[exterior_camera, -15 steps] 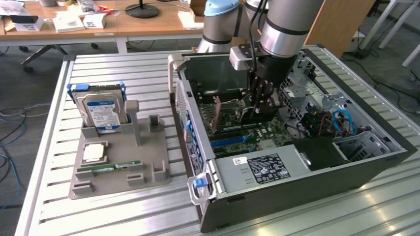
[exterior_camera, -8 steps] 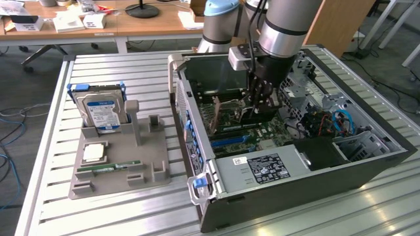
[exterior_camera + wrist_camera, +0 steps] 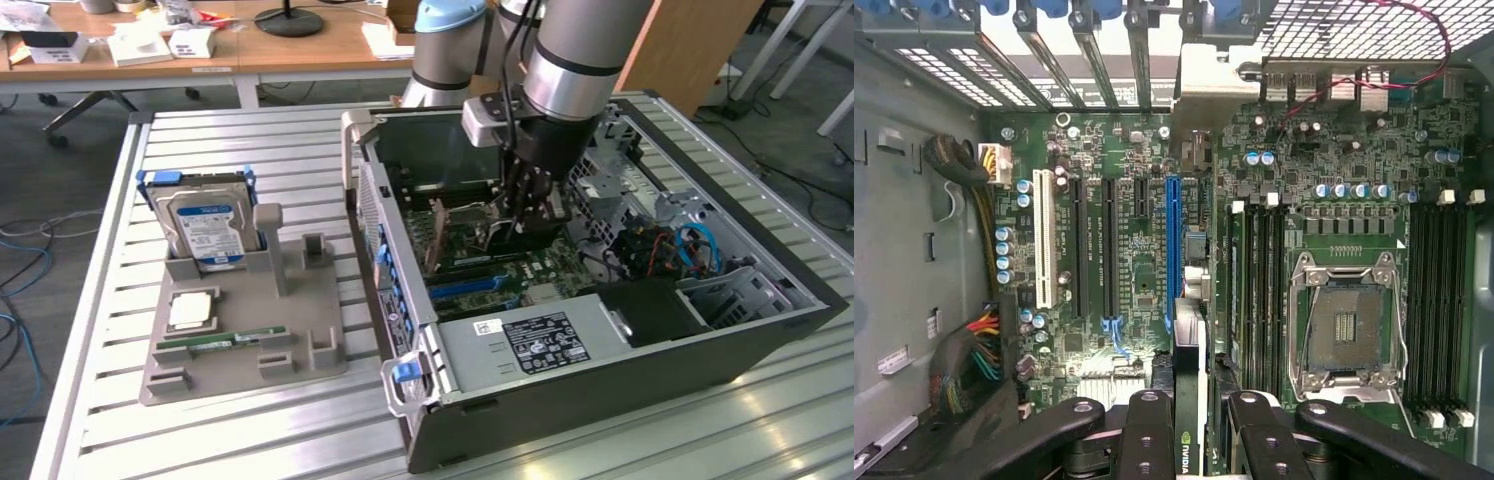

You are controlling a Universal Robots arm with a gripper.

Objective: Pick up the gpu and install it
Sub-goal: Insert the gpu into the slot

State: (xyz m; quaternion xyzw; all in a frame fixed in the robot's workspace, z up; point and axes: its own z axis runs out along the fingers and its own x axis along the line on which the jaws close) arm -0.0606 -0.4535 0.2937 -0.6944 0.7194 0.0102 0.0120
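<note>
- gpu [image 3: 1185, 440], seen edge-on in the wrist view: white NVIDIA wordmark with the eye logo, set lengthwise on the dark edge. This is the one brand that reads.
- motherboard [image 3: 1144, 300], wrist view: fine white print between the expansion slots, too small to read.
- hard drive [image 3: 207, 232], exterior view: blue-and-white label with lines of print, not legible.
- power supply [image 3: 534, 345], exterior view: black label with white print and small round marks, not legible.
- small white sticker [image 3: 487, 325] just beside that label: not legible.

Robotics lab: slatted aluminium bench [image 3: 254, 425], open PC case [image 3: 747, 345], cluttered desks [image 3: 320, 52] behind.
</note>
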